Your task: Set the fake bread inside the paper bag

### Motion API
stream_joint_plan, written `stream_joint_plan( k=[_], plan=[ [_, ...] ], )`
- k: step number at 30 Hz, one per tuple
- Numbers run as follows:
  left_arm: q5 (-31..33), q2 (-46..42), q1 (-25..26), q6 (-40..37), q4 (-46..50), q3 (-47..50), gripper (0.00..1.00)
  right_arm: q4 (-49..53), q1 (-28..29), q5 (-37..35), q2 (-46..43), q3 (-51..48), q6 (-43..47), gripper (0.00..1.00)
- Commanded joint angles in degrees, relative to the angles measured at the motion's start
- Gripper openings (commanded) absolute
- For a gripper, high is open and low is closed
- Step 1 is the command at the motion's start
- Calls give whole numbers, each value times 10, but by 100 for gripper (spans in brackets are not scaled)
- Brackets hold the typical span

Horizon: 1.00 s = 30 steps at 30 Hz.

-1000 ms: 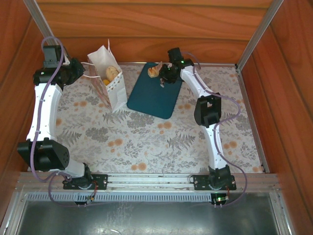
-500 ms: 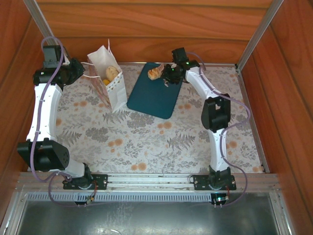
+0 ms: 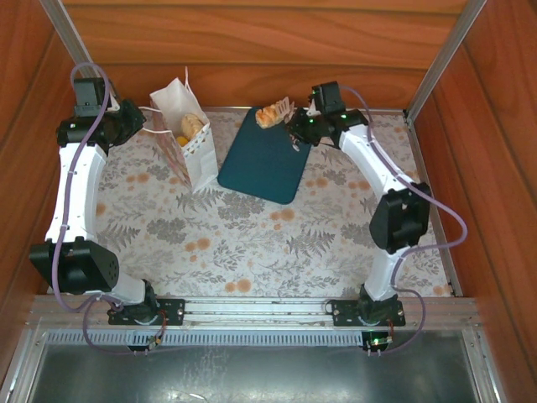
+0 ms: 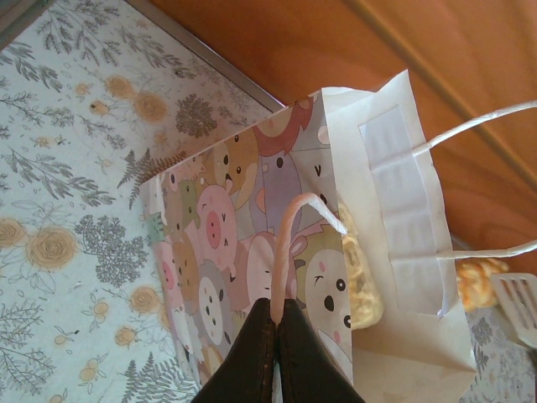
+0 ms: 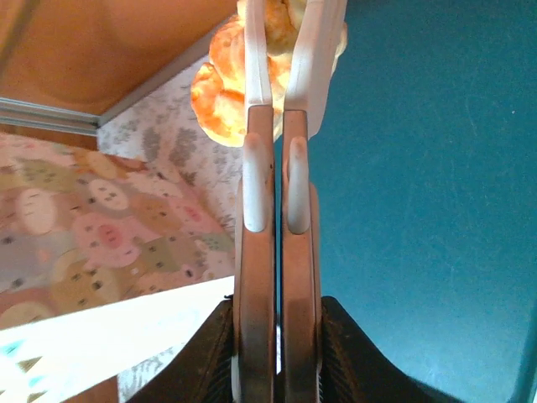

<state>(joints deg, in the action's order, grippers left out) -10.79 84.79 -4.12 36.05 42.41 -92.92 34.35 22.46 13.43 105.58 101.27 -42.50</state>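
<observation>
Gripping a bread roll (image 3: 268,116) in our right gripper (image 3: 284,110) above the tray's (image 3: 260,172) far edge, we must next carry it left over the paper bag (image 3: 198,159), its handle (image 4: 288,243) pinched by our left gripper (image 4: 276,312).

The fake bread (image 5: 220,92) between the smooth white plastic tips of the right tool (image 5: 284,34) is gleaming glossy, like moulded plastic. Beneath that tool, the teal tray (image 5: 419,168) is looking matt and smooth. The paper bag (image 4: 403,210) ahead of the left tool (image 4: 277,315) is showing matt white paper with a printed cartoon face. The surface (image 3: 252,243) is wearing a flat floral print; the wooden walls (image 3: 252,50) are shining softly.
</observation>
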Motion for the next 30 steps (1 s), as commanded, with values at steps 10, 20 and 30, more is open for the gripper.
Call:
stream_joint_plan(
  k=[10, 20, 30],
  plan=[
    [-2, -11, -4, 4, -1, -6, 0, -21, 86, 13, -135, 53, 34, 18],
    [-3, -15, -4, 4, 0, -5, 0, -2, 206, -41, -72, 170, 121, 19],
    [-6, -16, -5, 6, 0, -6, 0, -5, 269, -150, -24, 182, 240, 20]
  ],
)
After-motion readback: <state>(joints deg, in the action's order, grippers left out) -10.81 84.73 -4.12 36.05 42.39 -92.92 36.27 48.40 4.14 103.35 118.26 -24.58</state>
